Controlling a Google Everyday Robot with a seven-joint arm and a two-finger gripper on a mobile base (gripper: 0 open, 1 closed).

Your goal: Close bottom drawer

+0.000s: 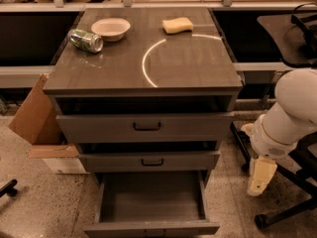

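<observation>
bottom drawer point(148, 229): pulled far out, lowest in the cabinet point(143, 73).
tool point(261, 176): hangs right of the cabinet, apart from it; its opening cannot be told.
good push: it probably needs to meet the front panel centrally and press straight inward.

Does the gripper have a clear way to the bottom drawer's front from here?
Probably yes. The gripper hangs right of the cabinet, beside the pulled-out bottom drawer; floor and a black chair leg show between them. It must swing round to the front.
</observation>
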